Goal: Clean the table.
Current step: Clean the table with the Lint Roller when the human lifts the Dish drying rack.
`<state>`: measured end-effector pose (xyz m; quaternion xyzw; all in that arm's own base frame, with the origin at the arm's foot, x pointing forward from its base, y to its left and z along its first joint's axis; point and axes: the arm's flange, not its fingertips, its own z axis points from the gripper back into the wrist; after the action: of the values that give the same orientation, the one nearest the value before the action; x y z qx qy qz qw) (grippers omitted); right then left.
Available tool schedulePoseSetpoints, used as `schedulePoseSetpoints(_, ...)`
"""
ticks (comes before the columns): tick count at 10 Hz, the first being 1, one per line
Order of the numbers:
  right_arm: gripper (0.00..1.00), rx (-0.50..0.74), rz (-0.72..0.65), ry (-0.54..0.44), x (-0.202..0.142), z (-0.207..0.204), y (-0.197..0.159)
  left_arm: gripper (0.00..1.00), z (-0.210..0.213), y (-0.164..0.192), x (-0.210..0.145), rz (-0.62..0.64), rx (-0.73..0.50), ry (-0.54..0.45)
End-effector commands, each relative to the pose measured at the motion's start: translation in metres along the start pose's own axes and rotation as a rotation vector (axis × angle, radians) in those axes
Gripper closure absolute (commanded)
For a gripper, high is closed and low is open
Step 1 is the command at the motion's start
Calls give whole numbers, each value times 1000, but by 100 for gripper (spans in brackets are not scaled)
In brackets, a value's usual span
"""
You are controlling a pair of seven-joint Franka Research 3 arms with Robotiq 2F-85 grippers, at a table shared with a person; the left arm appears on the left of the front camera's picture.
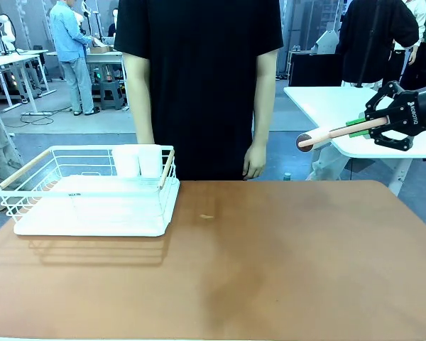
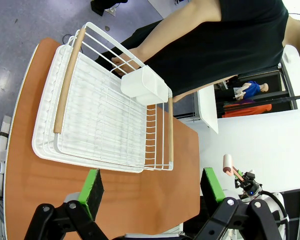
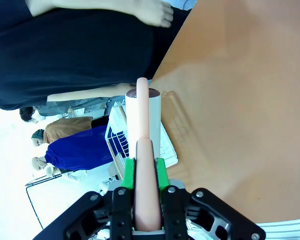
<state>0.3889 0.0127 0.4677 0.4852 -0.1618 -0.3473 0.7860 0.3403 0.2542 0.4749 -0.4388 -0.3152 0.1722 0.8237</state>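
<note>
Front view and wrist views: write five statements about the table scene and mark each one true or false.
1. The right gripper is shut on the handle of a roller. True.
2. The white wire rack stands on the robot's right half of the table. False: it stands on the left half.
3. The left gripper has its fingers apart with nothing between them. True.
4. The roller lies flat on the tabletop. False: it is held in the air by the table's far right corner.
5. A small speck lies on the table near its middle. True.
</note>
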Motion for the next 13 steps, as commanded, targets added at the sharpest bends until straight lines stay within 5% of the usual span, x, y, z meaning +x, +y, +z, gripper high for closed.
schedulePoseSetpoints(1,99,0,1,0,0,0,0,0,2,-1,1,1,-29,-11)
schedulePoseSetpoints(13,99,0,1,0,0,0,0,0,2,-1,1,1,-29,-11)
